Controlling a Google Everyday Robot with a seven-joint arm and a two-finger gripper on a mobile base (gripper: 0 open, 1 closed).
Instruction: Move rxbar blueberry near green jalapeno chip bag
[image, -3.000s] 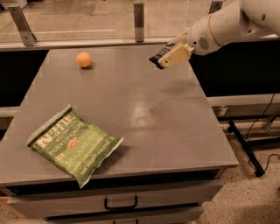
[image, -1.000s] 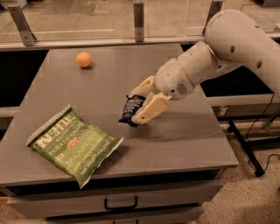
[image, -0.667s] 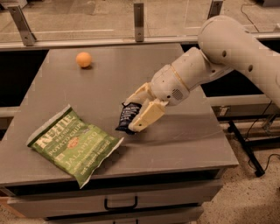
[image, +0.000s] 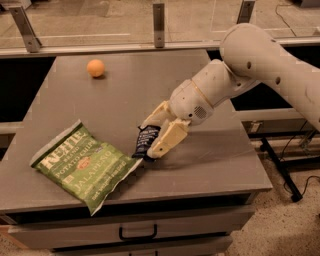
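The rxbar blueberry (image: 146, 141) is a small dark navy wrapper with pale lettering, beside the cream fingers of my gripper (image: 151, 141). The gripper is opening to release it, low over the table, right of centre. The bar's lower end reaches the right edge of the green jalapeno chip bag (image: 82, 162). The bag is large, crinkled, green with white lettering, and lies flat at the table's front left. My white arm (image: 260, 65) comes in from the upper right.
An orange ball (image: 95, 68) sits at the back left of the grey table (image: 215, 160). A rail with metal posts (image: 159, 17) runs behind the table. A drawer with a black handle (image: 137, 234) is below the front edge.
My gripper has carried the bar from the table's back right, down and left to the chip bag's right edge. The bag and ball have not moved.
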